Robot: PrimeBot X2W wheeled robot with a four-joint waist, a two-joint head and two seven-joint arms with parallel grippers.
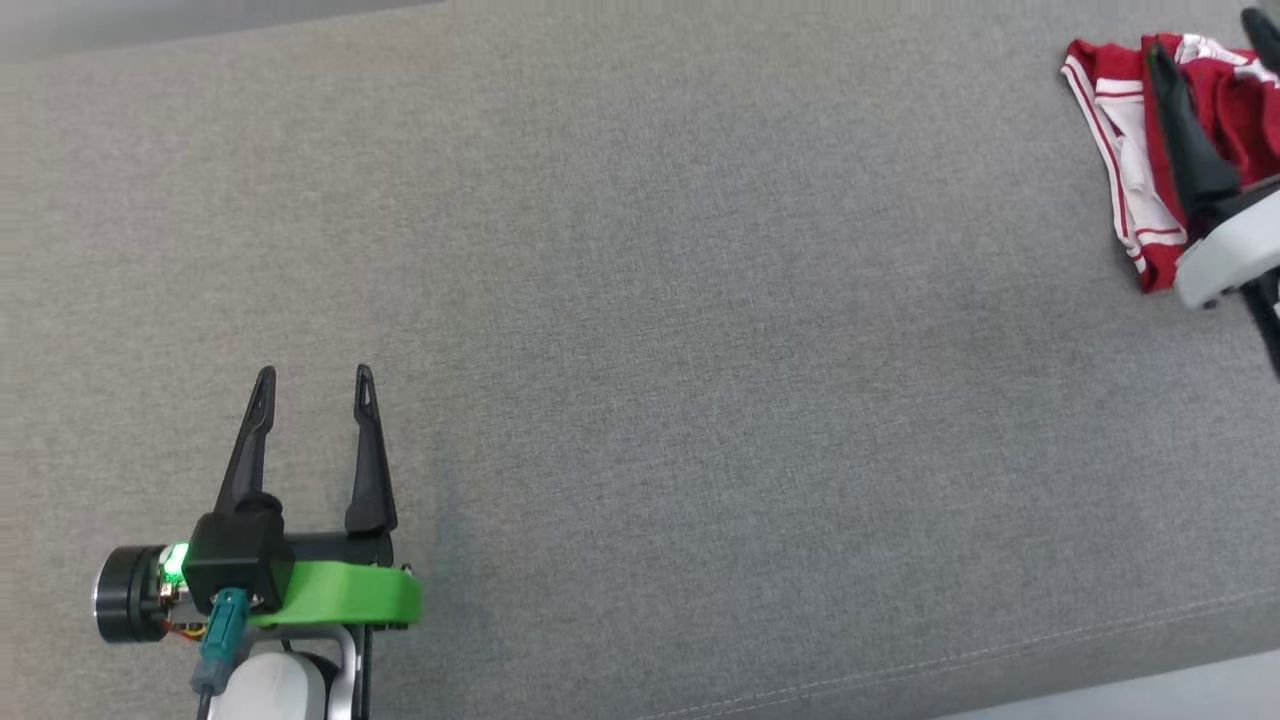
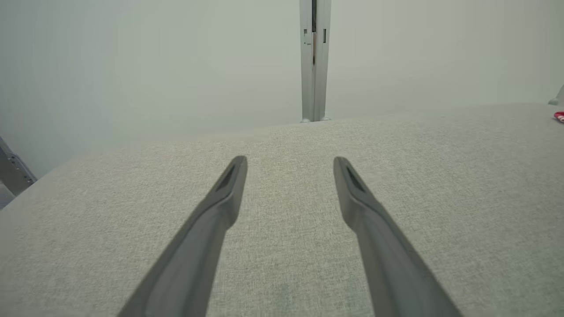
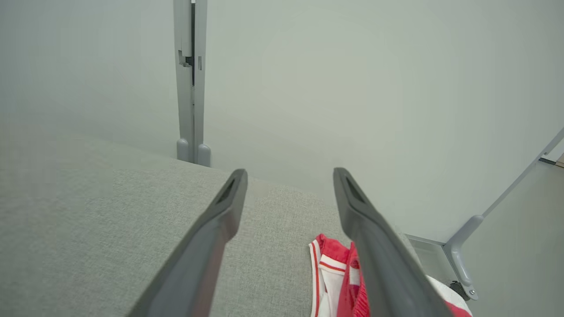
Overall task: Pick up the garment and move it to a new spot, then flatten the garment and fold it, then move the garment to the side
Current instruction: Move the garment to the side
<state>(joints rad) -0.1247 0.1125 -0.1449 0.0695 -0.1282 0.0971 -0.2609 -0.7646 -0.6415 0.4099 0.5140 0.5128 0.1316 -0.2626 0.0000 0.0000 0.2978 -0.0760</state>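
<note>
In head view, left end effector (image 1: 314, 372) and right end effector (image 1: 1205, 35) gape empty, the garment (image 1: 1120, 150) beneath the right one.

**Garment** (image 1: 1122, 150): one item. Red cloth with white panels, and thin red-and-white striped trim along the edges.
- **State:** bunched and doubled over on itself in a loose heap, not spread flat. The kind of garment cannot be told.
- **Pose:** longer than wide, with the striped hem turned toward the middle of the surface.
- **Location:** lies on the grey fabric surface (image 1: 640, 300), near its far right corner.
</note>
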